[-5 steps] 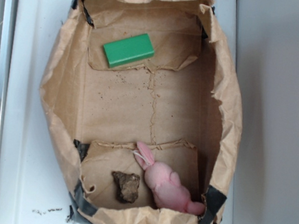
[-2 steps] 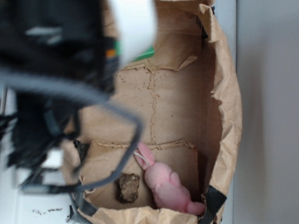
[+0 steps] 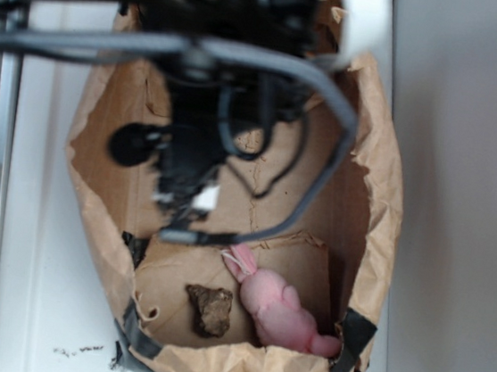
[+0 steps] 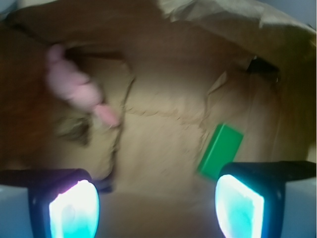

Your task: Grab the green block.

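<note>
Hovering gripper [image 4: 154, 208]: hanging above the bag floor, jaws spread wide, nothing between them.
Green block [image 4: 221, 151]: lying flat on the brown paper bag [image 3: 380, 210] floor, just beside the right fingertip [image 4: 238, 207]; hidden by the arm in the exterior view.
Pink plush bunny [image 3: 278, 308]: lying at the bag's near end, beside the brown rock-like chunk [image 3: 209, 309].
Worktop [image 3: 38, 216]: white, carrying the bag.

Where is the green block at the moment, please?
In the wrist view the green block lies on the paper bag's floor, just above the end effector's right-hand finger; the exterior view hides it behind the arm.
</note>
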Controlling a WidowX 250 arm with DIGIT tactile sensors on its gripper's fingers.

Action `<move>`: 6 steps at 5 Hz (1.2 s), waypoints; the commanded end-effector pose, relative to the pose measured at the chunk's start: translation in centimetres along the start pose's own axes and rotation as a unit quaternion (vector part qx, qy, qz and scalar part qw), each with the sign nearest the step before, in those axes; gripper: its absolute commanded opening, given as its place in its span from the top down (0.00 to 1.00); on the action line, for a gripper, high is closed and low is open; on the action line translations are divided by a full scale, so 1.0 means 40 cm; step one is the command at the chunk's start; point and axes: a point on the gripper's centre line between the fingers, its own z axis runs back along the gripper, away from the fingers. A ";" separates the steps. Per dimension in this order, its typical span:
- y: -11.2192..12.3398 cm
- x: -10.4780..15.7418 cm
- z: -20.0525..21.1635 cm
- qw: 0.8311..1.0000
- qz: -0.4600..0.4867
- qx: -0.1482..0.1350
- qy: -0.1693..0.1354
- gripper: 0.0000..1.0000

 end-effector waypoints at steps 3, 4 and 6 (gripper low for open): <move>0.027 0.065 -0.052 0.997 0.026 0.076 0.001 0.00; 0.027 0.065 -0.052 0.997 0.026 0.076 0.001 0.00; 0.104 0.050 -0.129 0.984 0.170 -0.025 0.053 0.00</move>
